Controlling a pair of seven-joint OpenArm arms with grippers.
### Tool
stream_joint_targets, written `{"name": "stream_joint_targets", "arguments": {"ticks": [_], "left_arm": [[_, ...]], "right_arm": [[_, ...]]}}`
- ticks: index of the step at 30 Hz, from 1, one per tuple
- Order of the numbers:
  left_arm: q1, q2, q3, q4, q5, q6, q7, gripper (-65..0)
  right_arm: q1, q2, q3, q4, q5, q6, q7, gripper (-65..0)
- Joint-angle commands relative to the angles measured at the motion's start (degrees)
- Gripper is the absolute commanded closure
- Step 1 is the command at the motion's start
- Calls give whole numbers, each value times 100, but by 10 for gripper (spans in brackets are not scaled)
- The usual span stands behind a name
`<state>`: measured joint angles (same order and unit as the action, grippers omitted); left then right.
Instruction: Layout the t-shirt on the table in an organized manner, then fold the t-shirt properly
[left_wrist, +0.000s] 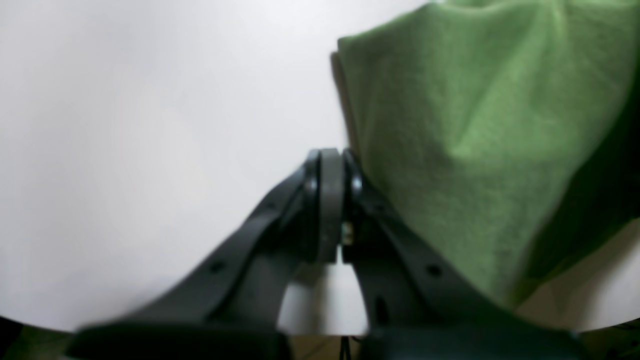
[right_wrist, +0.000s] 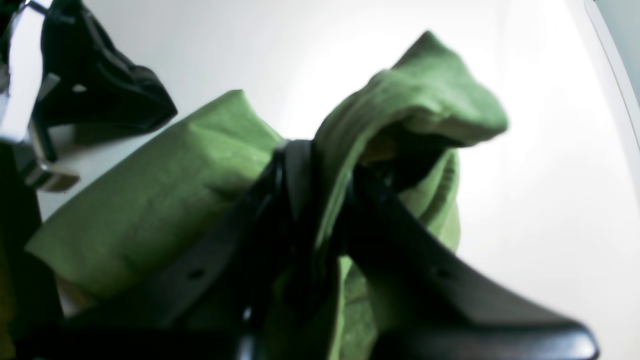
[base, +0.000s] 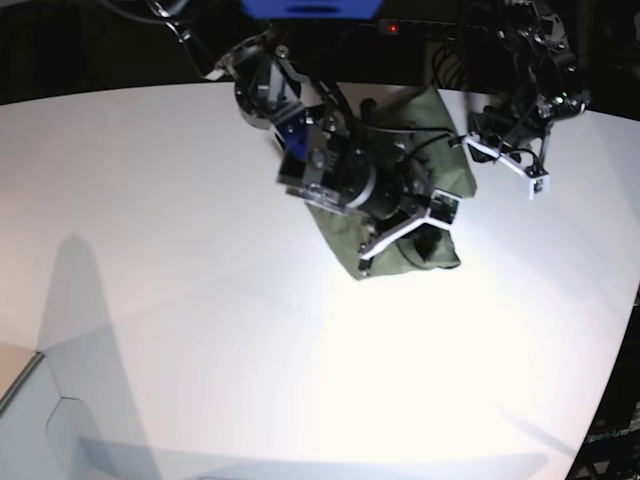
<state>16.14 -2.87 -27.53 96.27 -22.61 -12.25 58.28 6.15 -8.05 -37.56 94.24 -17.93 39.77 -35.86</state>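
Right hand (right_wrist: 320, 165): clamped on a bunched fold of the t-shirt (right_wrist: 150, 210), cloth running up between its fingers and mounding beyond them.

Left hand (left_wrist: 331, 170): pressed shut with nothing visibly between its fingers; the shirt's edge lies just beside it, on its right in the wrist view.

T-shirt: olive green, crumpled (not yet spread), hanging from the right hand over the tabletop (base: 200, 300), near its far edge; long axis cannot be told. Right arm nearer, directly over the shirt.

Containers: none seen.
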Motion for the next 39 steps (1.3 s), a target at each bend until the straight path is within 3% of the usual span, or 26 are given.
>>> {"name": "stream_joint_targets", "arguments": {"ticks": [1, 9, 18, 25, 27, 34, 39], "left_arm": [[-1, -33, -3, 13, 85, -1, 102, 0], [-10, -33, -30, 21, 85, -1, 102, 0], [-10, -42, -38, 30, 85, -1, 102, 0], [-89, -42, -38, 21, 85, -1, 102, 0], [-89, -42, -38, 21, 85, -1, 102, 0], [-89, -42, -38, 39, 85, -1, 102, 0], [-45, -51, -47, 74, 85, -1, 110, 0]], "right_arm": [[84, -95, -134, 102, 92, 23, 188, 0], [84, -95, -635, 49, 92, 23, 188, 0], [119, -95, -635, -329, 83, 23, 188, 0], [84, -95, -837, -259, 83, 23, 188, -234], [31, -95, -934, -109, 83, 23, 188, -273], [-66, -95, -952, 409, 83, 23, 197, -285], [-22, -95, -99, 409, 83, 23, 223, -283]]}}
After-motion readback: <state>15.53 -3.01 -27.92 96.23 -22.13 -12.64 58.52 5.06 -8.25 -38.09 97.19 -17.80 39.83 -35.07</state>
